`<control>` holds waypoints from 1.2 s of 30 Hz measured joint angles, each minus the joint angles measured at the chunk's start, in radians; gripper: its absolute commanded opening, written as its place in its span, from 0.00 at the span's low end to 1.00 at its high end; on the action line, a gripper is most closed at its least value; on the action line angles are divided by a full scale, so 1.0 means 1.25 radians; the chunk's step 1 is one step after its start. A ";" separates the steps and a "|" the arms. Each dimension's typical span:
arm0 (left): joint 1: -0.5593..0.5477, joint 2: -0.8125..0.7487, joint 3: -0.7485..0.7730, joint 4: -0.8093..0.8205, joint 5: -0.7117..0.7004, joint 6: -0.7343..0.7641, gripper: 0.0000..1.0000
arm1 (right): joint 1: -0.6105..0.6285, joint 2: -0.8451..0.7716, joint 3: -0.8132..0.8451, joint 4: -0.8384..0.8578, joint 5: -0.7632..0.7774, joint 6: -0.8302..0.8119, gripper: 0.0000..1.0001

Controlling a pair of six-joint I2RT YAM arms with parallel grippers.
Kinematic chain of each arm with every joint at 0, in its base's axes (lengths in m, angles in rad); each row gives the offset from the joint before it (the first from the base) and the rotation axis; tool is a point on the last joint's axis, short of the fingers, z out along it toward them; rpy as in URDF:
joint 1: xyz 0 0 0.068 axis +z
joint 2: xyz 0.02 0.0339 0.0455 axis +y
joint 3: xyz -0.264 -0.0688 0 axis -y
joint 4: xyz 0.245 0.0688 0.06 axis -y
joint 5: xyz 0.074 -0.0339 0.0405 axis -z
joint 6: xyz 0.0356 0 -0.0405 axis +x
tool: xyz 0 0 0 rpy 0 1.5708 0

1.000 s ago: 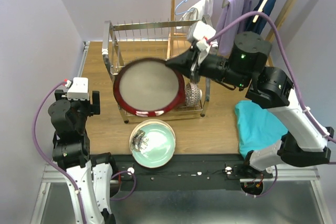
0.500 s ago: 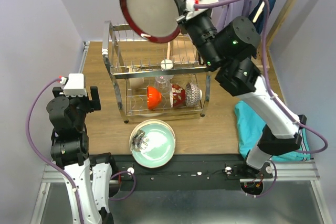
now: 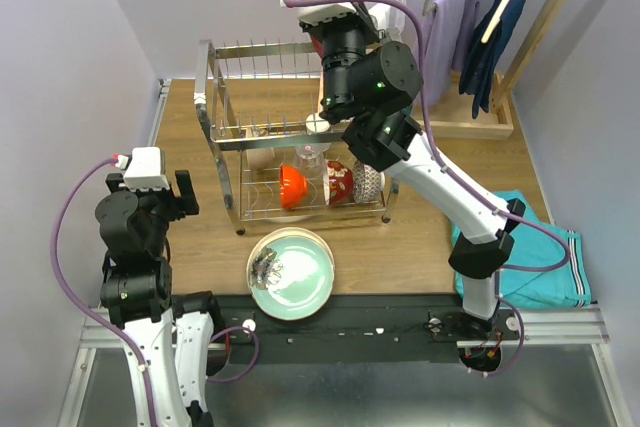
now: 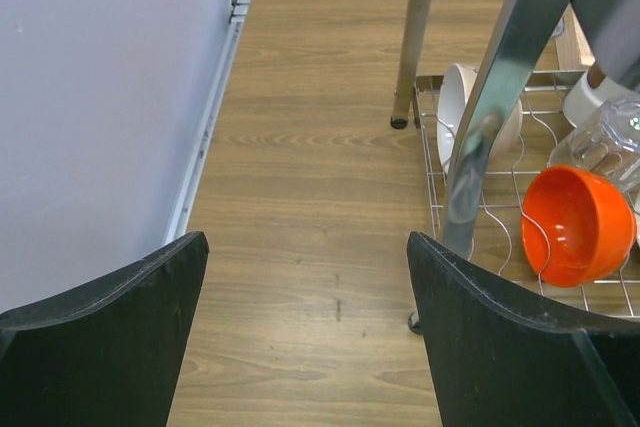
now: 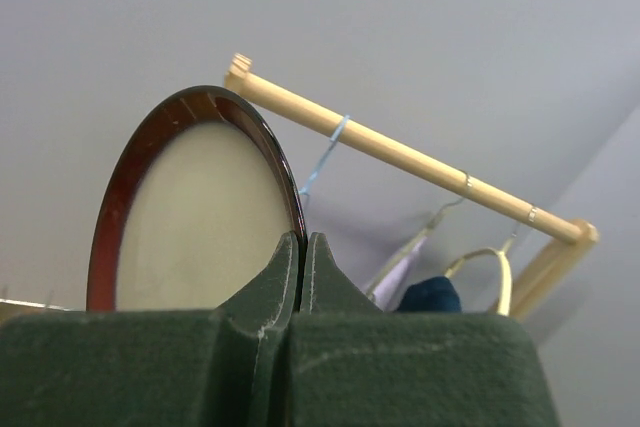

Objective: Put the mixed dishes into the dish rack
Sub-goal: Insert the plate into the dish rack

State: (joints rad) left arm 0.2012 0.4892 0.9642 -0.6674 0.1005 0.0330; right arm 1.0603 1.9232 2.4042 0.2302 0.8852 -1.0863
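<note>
I am clenching the red-rimmed plate (image 5: 200, 217) in the right gripper (image 5: 301, 247) high above the dish rack (image 3: 270, 48), aiming to seat it upright between the prongs (image 3: 264, 129); left gripper (image 4: 305, 252) hanging released.

You're looking at a glossy glazed plate (image 5: 190, 217) with a dark-red rim, a mirror-bright chrome wire dish rack (image 4: 480, 137), a shiny, smooth orange bowl (image 4: 578, 225), and a matt, wood-grained table (image 4: 300, 197).

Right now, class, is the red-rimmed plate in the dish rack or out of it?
Out. The right gripper grips the red-rimmed plate on edge, midair, apart from the dish rack.
</note>
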 measured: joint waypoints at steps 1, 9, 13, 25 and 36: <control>-0.002 -0.001 -0.006 0.000 0.000 -0.003 0.90 | 0.000 0.003 0.000 0.014 0.011 -0.018 0.00; -0.012 -0.003 -0.042 0.024 0.000 -0.013 0.91 | 0.009 -0.016 0.000 0.088 0.085 -0.180 0.00; -0.016 -0.013 -0.080 0.060 -0.003 -0.014 0.92 | 0.022 -0.031 0.000 0.107 0.160 -0.285 0.00; -0.052 -0.027 -0.168 0.117 -0.041 -0.036 0.92 | 0.036 -0.055 -0.034 0.108 0.309 -0.409 0.00; -0.089 -0.047 -0.179 0.120 -0.079 -0.034 0.94 | 0.046 -0.038 -0.074 0.108 0.334 -0.422 0.00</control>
State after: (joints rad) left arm 0.0906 0.4305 0.7399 -0.5171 0.0021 -0.0097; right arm 1.1175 1.8755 2.3119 0.3653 1.3025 -1.6138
